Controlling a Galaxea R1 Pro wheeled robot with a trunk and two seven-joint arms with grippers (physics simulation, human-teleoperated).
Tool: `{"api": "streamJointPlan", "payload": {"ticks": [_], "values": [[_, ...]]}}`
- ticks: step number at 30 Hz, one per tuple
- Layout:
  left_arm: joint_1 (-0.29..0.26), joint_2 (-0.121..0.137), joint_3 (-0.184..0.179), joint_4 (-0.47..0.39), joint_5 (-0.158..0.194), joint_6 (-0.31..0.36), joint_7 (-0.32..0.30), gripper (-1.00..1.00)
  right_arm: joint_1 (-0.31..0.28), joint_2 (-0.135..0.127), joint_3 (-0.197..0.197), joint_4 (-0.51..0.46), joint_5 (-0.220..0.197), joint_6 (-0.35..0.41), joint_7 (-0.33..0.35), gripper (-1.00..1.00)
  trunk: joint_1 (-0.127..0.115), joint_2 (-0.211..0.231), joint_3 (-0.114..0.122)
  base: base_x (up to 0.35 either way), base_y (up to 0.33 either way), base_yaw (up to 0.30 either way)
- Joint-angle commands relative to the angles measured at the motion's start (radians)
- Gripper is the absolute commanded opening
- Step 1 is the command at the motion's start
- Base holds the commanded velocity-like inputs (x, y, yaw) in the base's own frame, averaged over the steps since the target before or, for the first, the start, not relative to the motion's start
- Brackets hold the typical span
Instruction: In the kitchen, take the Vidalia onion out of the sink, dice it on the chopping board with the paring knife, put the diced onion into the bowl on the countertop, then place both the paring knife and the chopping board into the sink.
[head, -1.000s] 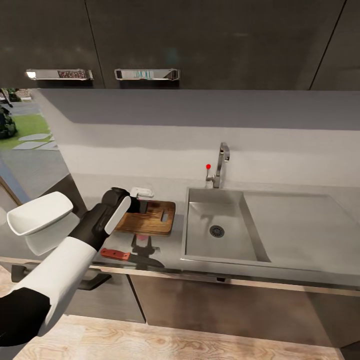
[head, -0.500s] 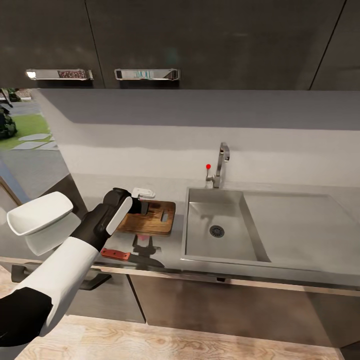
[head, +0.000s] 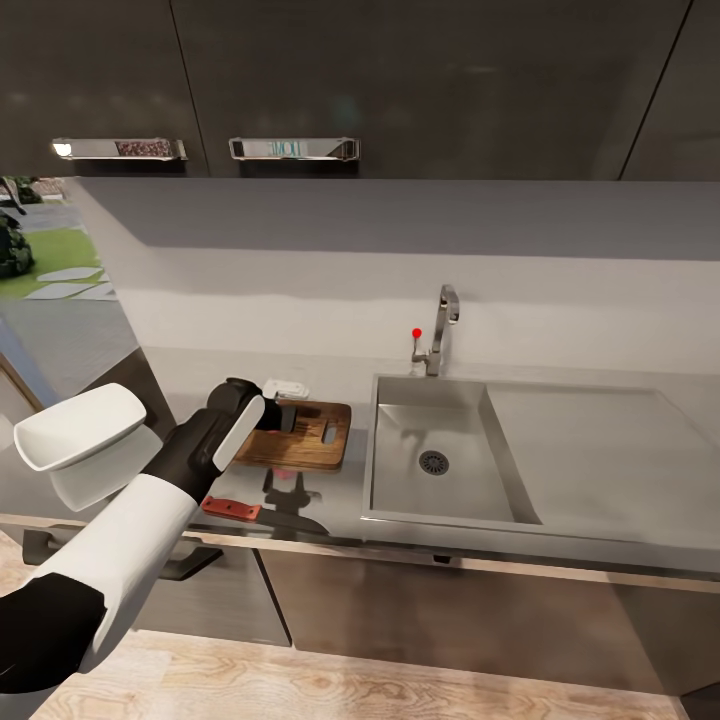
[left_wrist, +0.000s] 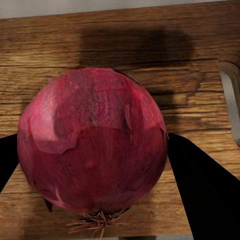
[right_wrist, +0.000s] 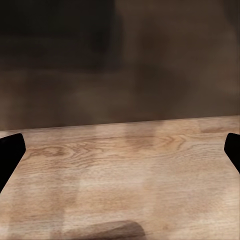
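My left gripper is shut on the Vidalia onion, a dark red round bulb with dry roots, its black fingers pressing both sides. The onion hangs just over the dark brown chopping board and casts a shadow on the wood. The paring knife, with an orange-red handle, lies on the countertop in front of the board. The white bowl stands at the left. The sink is to the right of the board, its basin bare around the drain. My right gripper is open over wooden floor.
The chrome tap with a red knob rises behind the sink, and the flat drainboard lies to its right. A small white part of my left gripper shows behind the board. Dark cabinets hang overhead, and a black bar handle is below the counter edge.
My left gripper with the onion has edged slightly right and down over the board. Nothing else has moved.
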Motion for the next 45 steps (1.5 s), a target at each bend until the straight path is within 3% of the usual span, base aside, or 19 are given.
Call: {"api": "streamJointPlan", "payload": {"ticks": [1, 17, 45], "values": [[-0.001, 0.001, -0.004, 0.002, 0.01, 0.002, 0.009, -1.0, -0.001, 0.0, -0.003, 0.0, 0.001, -0.003, -0.002, 1.0, 0.0, -0.001, -0.001, 0.0, 0.0, 0.0], [-0.001, -0.012, -0.004, 0.035, 0.009, 0.001, 0.009, -1.0, -0.001, 0.0, -0.003, 0.0, 0.001, -0.003, -0.005, 1.0, 0.0, -0.001, -0.001, 0.0, 0.0, 0.0], [-0.001, -0.013, -0.004, 0.035, 0.008, 0.001, 0.009, -1.0, -0.001, 0.0, -0.003, 0.0, 0.001, -0.003, -0.005, 1.0, 0.0, -0.001, -0.001, 0.044, 0.0, 0.0]]}}
